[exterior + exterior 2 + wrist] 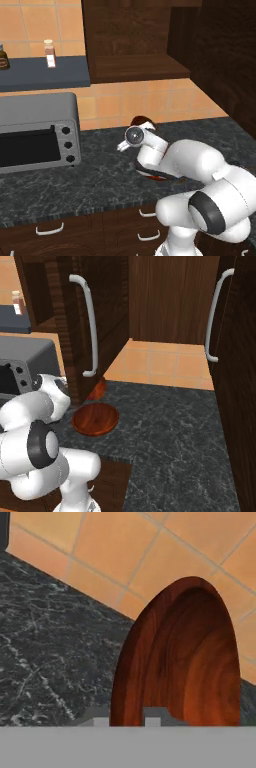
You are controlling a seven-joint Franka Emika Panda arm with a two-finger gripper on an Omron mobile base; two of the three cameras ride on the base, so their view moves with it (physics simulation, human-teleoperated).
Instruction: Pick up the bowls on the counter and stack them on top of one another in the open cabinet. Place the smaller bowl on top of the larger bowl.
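Reddish-brown wood is sitting between your gripper (127,721) jaws: they are clamping the rim of the larger bowl (185,662), which is standing tipped on edge at the far side of the counter (75,185) against the tiled wall. The smaller bowl (95,419) is resting flat and empty nearer you. The open cabinet (135,67) shelf is lying bare overhead.
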